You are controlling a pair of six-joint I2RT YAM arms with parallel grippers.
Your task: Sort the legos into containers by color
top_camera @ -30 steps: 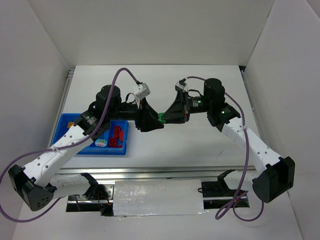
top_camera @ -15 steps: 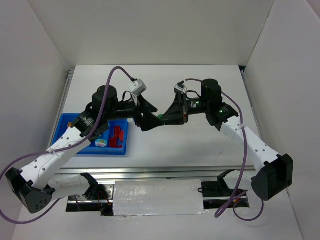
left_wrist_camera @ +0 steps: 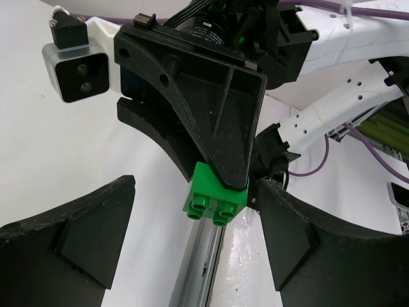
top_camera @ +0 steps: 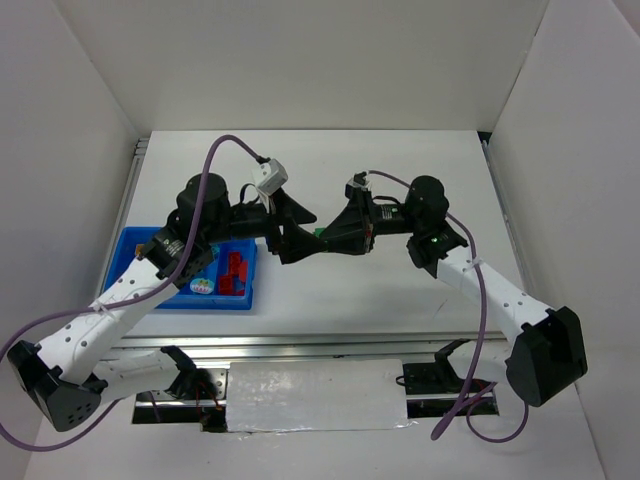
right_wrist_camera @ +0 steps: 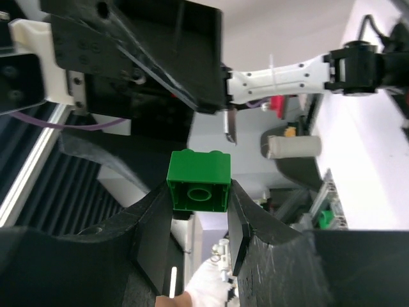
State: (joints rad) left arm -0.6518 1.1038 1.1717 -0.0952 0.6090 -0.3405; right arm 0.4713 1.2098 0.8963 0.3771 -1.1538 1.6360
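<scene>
- Green brick (left_wrist_camera: 216,195) is clamped between the two fingers of the right gripper (right_wrist_camera: 199,198); the jaws press on opposite sides and the studs point away from the wrist.
- Brick is held off the table (top_camera: 330,295), over about its centre in the top view.
- Right gripper reaches in from 3 o'clock, tip toward 9 o'clock.
- Left gripper (left_wrist_camera: 192,220) reaches in from 9 o'clock, nose to nose with the right one. Its jaws are spread wide, one finger on each side of the brick, and neither finger touches it. It holds nothing.
- Blue tray (top_camera: 130,245) lies on the table at 8 o'clock, partly covered by the left arm.
- Red bricks (top_camera: 235,272) sit in the tray compartment nearest 3 o'clock.
- Pale rounded piece (top_camera: 201,285) lies in the next compartment toward 9 o'clock, at its 6 o'clock end.
- Contents of the other compartments cannot be told; the arm hides them.
</scene>
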